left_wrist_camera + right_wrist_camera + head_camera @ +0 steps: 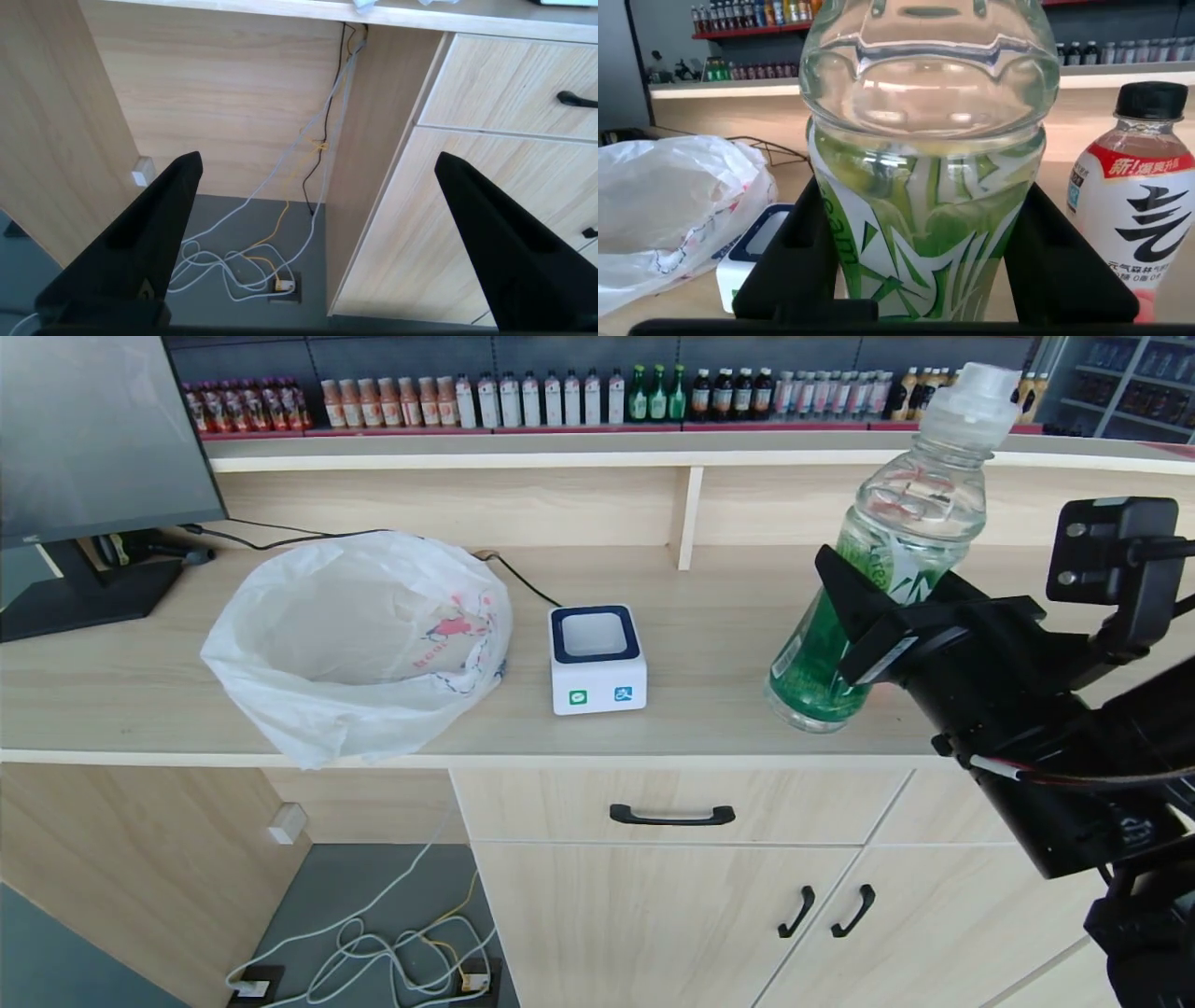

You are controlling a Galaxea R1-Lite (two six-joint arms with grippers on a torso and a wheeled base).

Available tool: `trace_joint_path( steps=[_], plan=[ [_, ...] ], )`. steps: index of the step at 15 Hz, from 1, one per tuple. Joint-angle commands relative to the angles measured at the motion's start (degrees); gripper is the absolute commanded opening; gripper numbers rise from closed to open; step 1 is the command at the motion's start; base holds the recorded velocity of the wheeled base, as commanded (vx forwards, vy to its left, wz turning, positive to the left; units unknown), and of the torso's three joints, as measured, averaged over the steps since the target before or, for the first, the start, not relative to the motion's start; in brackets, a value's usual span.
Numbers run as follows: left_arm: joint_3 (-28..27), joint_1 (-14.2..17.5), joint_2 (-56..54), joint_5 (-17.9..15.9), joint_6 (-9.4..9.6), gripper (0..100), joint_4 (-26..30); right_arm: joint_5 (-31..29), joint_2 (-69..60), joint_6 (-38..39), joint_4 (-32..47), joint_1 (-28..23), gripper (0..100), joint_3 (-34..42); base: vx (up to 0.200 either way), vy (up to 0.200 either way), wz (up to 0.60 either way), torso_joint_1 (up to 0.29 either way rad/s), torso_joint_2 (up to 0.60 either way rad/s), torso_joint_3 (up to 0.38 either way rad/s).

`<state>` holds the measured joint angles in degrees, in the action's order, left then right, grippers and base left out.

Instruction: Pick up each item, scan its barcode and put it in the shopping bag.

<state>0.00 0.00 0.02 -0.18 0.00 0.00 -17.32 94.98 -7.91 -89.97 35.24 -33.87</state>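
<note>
A clear bottle with a green label and white cap (896, 523) leans tilted at the right of the counter, with my right gripper (864, 611) shut on its lower half. In the right wrist view the bottle (929, 177) fills the space between the black fingers of the right gripper (929, 280). A white scanner with a dark-rimmed window (597, 658) sits at the counter's middle. The open white plastic shopping bag (355, 644) lies to the scanner's left. A second bottle, white-labelled with a black cap (1134, 196), stands beside the held one. My left gripper (327, 252) hangs open below the counter.
A monitor on a black stand (93, 476) occupies the counter's far left, with a cable running to the scanner. A raised shelf (691, 504) backs the counter. Drawers and cabinet doors (672, 859) lie below; loose cables (252, 261) cover the floor in the open bay.
</note>
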Motion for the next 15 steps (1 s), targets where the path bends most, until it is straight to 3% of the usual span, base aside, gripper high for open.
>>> trace_joint_path(
  steps=[1,11,15],
  plan=[
    [0.0,0.0,0.0,0.0,0.00,100,0.0,0.1,0.6,0.2,0.0,-0.2,0,-0.3,0.000,0.200,0.00,0.007,0.00,0.007],
    [0.0,0.0,0.0,0.0,0.00,100,0.0,0.3,0.5,2.6,0.0,-0.1,0,-0.4,0.000,0.200,0.00,0.005,0.00,0.002],
    [0.0,-0.1,0.0,0.0,0.09,100,0.0,0.8,2.0,3.2,0.0,-0.2,0,-1.8,0.000,0.000,0.00,0.000,0.00,0.000]
  ],
)
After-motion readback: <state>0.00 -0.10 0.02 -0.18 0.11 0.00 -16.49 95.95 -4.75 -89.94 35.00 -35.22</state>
